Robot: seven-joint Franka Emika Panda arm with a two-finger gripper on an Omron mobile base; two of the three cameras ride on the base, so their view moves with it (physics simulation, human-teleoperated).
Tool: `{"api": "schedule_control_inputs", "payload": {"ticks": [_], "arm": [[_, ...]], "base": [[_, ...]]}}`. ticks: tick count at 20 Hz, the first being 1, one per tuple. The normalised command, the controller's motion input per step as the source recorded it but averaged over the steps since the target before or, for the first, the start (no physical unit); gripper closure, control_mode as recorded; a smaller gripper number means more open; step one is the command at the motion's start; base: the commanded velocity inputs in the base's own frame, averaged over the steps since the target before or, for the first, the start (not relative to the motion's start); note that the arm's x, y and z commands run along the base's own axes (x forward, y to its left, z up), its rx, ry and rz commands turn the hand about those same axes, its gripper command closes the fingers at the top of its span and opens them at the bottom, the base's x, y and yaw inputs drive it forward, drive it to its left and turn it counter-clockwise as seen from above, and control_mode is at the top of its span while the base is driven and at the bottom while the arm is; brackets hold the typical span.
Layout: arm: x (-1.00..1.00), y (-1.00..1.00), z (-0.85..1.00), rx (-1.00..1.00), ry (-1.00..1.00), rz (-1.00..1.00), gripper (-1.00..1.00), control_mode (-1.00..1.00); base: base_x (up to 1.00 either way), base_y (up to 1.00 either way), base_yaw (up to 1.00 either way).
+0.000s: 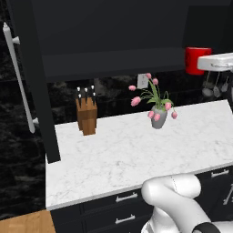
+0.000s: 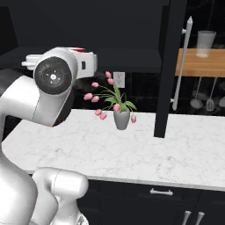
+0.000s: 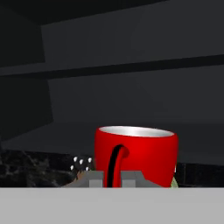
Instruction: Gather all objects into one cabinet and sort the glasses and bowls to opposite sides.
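My gripper (image 3: 113, 178) is shut on a glossy red cup (image 3: 135, 155), its fingertips (image 3: 95, 179) pinching the cup's dark-edged loop handle from both sides. The cup stays upright, its pale inside showing at the rim. In the left base view the red cup (image 1: 197, 59) hangs at the right end of the open black cabinet, level with its dark shelf (image 1: 113, 63), and my white hand (image 1: 219, 61) reaches in from the right edge. The cabinet door (image 1: 36, 91) stands open at the left with its long silver bar handle (image 1: 18, 77). No bowl or other cups are visible.
On the white marble counter (image 1: 136, 150) stand a grey vase of pink tulips (image 1: 158, 117) and a wooden knife block (image 1: 86, 116). Utensils (image 1: 214, 88) hang on the right wall. A clear glass (image 2: 205, 43) sits on a wooden shelf. Drawers with small silver pulls (image 1: 126, 197) run below.
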Motion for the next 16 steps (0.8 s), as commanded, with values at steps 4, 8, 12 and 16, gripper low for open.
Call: {"api": "schedule_control_inputs", "payload": {"ticks": [4,8,12,16], "arm": [[-0.42,0.27,-0.09,0.00,-0.02,0.00,1.00,-1.00],[-0.36,0.16,-0.08,0.00,-0.01,0.00,1.00,-1.00],[-0.50,0.23,-0.14,0.00,0.00,0.00,1.00,-1.00],[-0.46,0.13,-0.16,0.00,0.00,0.00,1.00,-1.00]], "base": [[0.00,0.00,0.00],[0.00,0.00,0.00],[0.00,0.00,0.00],[0.00,0.00,0.00]]}}
